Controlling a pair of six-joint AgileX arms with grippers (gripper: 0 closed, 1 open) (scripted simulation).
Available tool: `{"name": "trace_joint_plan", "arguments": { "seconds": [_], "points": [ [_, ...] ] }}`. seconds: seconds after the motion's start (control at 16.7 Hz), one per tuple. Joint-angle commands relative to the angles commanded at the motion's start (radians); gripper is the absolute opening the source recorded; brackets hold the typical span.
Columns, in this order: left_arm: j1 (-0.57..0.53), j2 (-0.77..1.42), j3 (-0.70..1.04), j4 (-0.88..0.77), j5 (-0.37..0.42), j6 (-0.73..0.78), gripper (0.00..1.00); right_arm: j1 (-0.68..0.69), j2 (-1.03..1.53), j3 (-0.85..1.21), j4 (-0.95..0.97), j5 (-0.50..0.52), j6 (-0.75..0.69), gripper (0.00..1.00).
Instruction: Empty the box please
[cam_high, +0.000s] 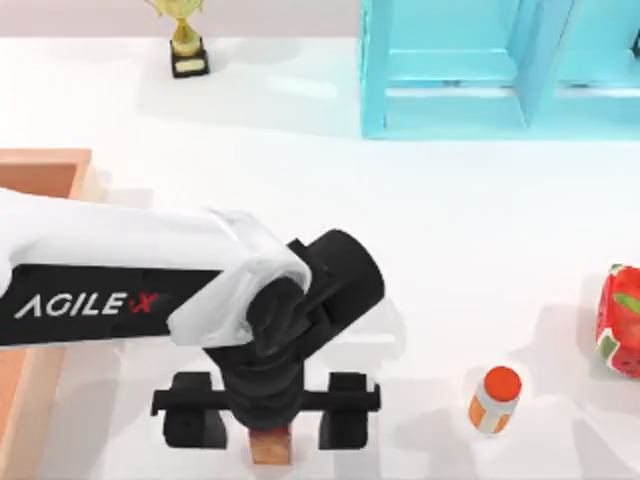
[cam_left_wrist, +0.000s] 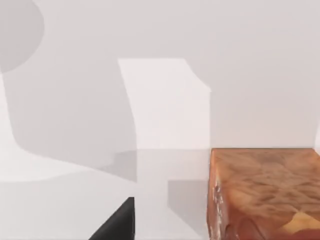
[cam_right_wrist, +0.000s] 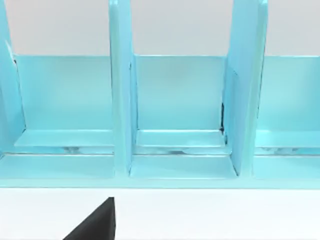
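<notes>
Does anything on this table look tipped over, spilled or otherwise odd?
Nothing looks spilled or broken. The small orange-capped bottle stands straight, out on the table's right, well away from the box at the left edge.

Working at rendered simulation tabletop, not real room: plain white table (cam_high: 450, 230) spreading flat and featureless under my white AgileX-lettered left arm (cam_high: 110, 265). Props sitting scattered like test objects: turquoise blue shelf unit (cam_high: 450, 70), small gold trophy on black base (cam_high: 187, 40), orange-capped white bottle (cam_high: 496, 400), salmon-orange open-topped box (cam_high: 40, 175).
</notes>
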Motion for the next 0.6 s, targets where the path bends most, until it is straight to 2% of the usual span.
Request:
{"name": "trace_joint_plan", "arguments": {
  "seconds": [0.42, 0.6],
  "points": [
    [0.0, -0.002, 0.003, -0.003, 0.0, 0.0, 1.0, 0.0, 0.0, 0.0, 0.0, 0.0, 0.0, 1.0],
    [-0.004, -0.028, 0.058, -0.068, 0.001, -0.004, 1.0, 0.0, 0.0, 0.0, 0.0, 0.0, 0.0, 1.0]
  ]
}}
